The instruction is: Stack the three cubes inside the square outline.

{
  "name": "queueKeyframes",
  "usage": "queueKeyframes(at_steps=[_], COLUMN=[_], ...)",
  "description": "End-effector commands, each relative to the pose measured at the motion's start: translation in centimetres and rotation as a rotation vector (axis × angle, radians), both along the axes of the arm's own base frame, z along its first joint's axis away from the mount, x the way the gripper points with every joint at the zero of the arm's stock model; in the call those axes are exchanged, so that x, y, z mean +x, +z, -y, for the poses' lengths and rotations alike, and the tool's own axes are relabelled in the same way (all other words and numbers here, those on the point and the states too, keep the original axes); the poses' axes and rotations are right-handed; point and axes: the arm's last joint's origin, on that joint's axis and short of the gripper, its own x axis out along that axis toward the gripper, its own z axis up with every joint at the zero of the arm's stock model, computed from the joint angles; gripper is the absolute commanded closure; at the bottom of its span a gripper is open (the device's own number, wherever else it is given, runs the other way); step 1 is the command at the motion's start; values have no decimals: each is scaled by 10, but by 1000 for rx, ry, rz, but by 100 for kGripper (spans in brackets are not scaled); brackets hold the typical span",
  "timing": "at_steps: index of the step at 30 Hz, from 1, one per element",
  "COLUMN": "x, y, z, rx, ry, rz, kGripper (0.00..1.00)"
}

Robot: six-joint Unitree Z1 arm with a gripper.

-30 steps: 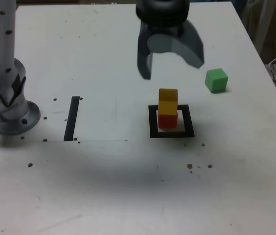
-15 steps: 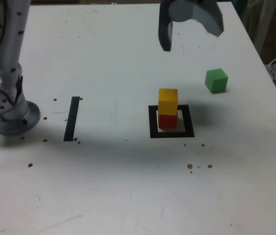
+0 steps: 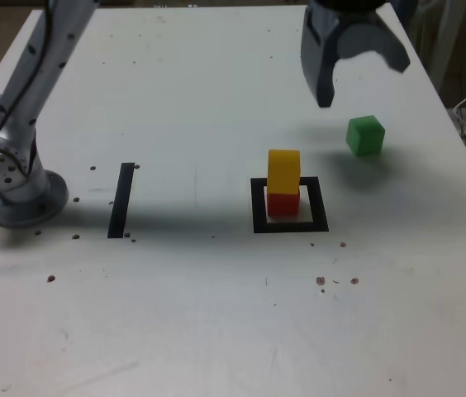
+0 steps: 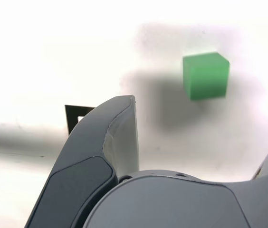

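End effector [image 3: 355, 78] hangs above the far right part of the white surface [image 3: 200, 99], its two dark jaws spread apart with nothing between them. Green cube [image 3: 365, 136] sits alone on the surface, just nearer the camera than the jaw tips and about midway between them in the exterior view; a soft shadow falls on the surface around and below it. In the wrist view the same green cube [image 4: 205, 75] shows ahead of the open jaws and about midway between them, in line with the gap. The cube has no long axis to speak of; its faces look turned a little against the surface edges, so my judgement is that the wrist may need a small twist as well as a short shift and a descent. Yellow cube [image 3: 283, 173] rests on red cube [image 3: 282, 203], both inside the square outline [image 3: 290, 224], to the near left of the green cube and well apart from it. Two of three are stacked; the green cube is the piece left. One arm only, so nearness is not in question. Black strip [image 3: 121, 200] lies far left, near the arm base [image 3: 14, 194], and is not involved.
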Motion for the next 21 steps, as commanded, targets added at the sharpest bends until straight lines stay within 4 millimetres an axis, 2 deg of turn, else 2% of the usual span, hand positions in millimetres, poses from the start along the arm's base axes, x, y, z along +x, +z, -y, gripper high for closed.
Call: queueKeyframes(at_steps=[1,5,8,15,21], x=[9,25,34,47,51], y=[-14,-40,-51,-69,-75], z=[-1,-4,-4,-1,-2], rx=[3,28,41,56,64], ry=[14,27,28,41,48], rz=[-23,-55,-60,-66,-64], kGripper=[3,5,6,10,16])
